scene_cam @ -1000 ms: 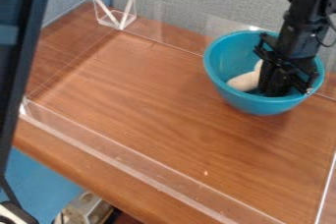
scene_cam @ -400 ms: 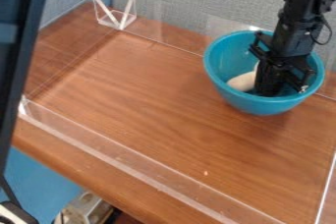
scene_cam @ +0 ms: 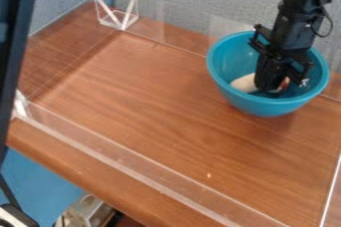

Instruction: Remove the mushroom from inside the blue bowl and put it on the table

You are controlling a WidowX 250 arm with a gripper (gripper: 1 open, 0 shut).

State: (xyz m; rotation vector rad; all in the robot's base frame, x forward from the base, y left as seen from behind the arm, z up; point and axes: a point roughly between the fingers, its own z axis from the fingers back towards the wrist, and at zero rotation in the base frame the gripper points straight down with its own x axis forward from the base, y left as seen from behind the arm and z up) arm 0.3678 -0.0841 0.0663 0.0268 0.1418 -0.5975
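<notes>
Gripper [scene_cam: 274, 85] is closed down in the bowl [scene_cam: 234, 97], against the mushroom [scene_cam: 245, 84], though I can't tell whether it has a firm hold. I still have to lift the mushroom out and put it on the table [scene_cam: 147, 102].

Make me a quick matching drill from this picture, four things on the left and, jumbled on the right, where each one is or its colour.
1. blue bowl
2. gripper
3. mushroom
4. table

A. reaching down inside the bowl
B. reddish-brown wood grain
C. glossy teal-blue
D. in the bowl, its pale part showing

Pairs: 1-C, 2-A, 3-D, 4-B
</notes>
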